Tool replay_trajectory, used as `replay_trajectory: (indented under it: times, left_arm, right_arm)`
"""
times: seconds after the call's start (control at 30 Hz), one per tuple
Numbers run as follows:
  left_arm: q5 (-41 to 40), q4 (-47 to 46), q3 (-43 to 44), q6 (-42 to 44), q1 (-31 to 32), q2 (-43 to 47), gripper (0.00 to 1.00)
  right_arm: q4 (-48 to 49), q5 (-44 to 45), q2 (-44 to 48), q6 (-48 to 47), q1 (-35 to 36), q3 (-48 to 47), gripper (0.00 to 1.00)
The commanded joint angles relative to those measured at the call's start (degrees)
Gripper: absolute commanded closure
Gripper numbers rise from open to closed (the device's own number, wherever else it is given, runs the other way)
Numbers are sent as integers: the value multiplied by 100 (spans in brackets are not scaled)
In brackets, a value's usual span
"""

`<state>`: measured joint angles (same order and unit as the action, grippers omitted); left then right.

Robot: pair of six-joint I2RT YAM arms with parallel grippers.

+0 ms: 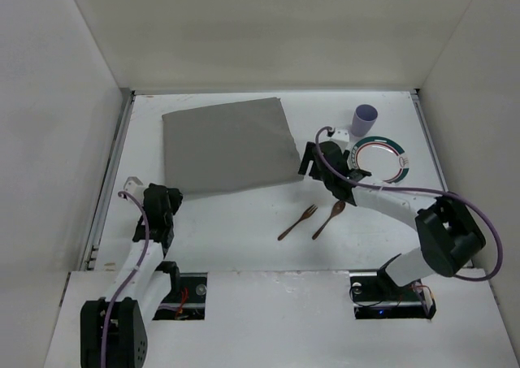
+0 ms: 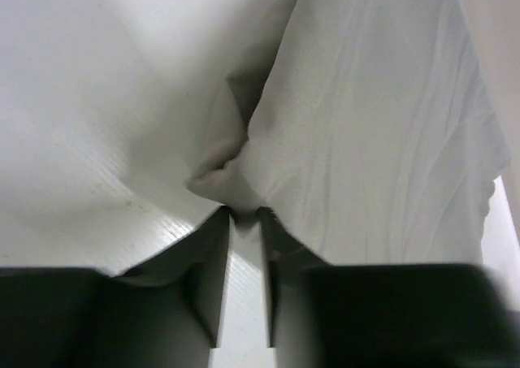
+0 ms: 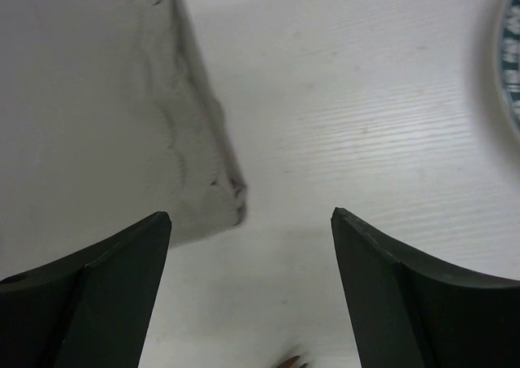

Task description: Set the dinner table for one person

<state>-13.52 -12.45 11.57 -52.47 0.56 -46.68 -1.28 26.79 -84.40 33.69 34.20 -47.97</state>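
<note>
The grey cloth mat [image 1: 227,145] lies slightly askew on the white dinner table [image 1: 236,222]. My left gripper [image 1: 173,199] is shut on the mat's near-left corner, and the left wrist view shows the cloth [image 2: 366,124] bunched and pinched between the fingertips of that gripper [image 2: 244,215]. My right gripper [image 1: 309,162] is open and empty just beside the mat's near-right corner [image 3: 219,189], with the gripper [image 3: 250,214] spread wide over bare table. A brown fork [image 1: 297,222] and a brown spoon [image 1: 329,219] lie side by side in front of the mat.
A white plate with a green and red rim [image 1: 380,158] sits right of the right gripper, and its edge shows in the right wrist view [image 3: 512,59]. A lilac cup [image 1: 365,120] stands behind the plate. White walls enclose the table on the left, back and right.
</note>
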Motion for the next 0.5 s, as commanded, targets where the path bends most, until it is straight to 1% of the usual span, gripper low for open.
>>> replay_trajectory:
  times: [0.0,0.07,0.2,0.27,0.37,0.43,0.47]
  left_arm:
    - [-98,348,99,210,-60,229,73]
    - [-186,576,82,228,-69,421,61]
    - [-283,1033,-6,246,-69,747,49]
    - [-283,1069,-41,263,-69,774,45]
    - [-257,1017,20,263,-43,608,44]
    - [-230,894,90,281,-34,415,44]
    - [-204,806,134,307,-25,274,44]
  right_arm:
    - [400,-576,-216,171,127,-117,14]
    - [558,-779,-348,322,118,-108,14]
    - [796,-990,-691,392,4,-265,20]
    - [822,-1157,-928,427,-93,-415,23]
    - [927,-1465,-1192,559,-189,-547,25]
    - [1024,-1684,-1306,664,-242,-591,30]
    - [1059,-1755,-1359,700,-286,-600,35]
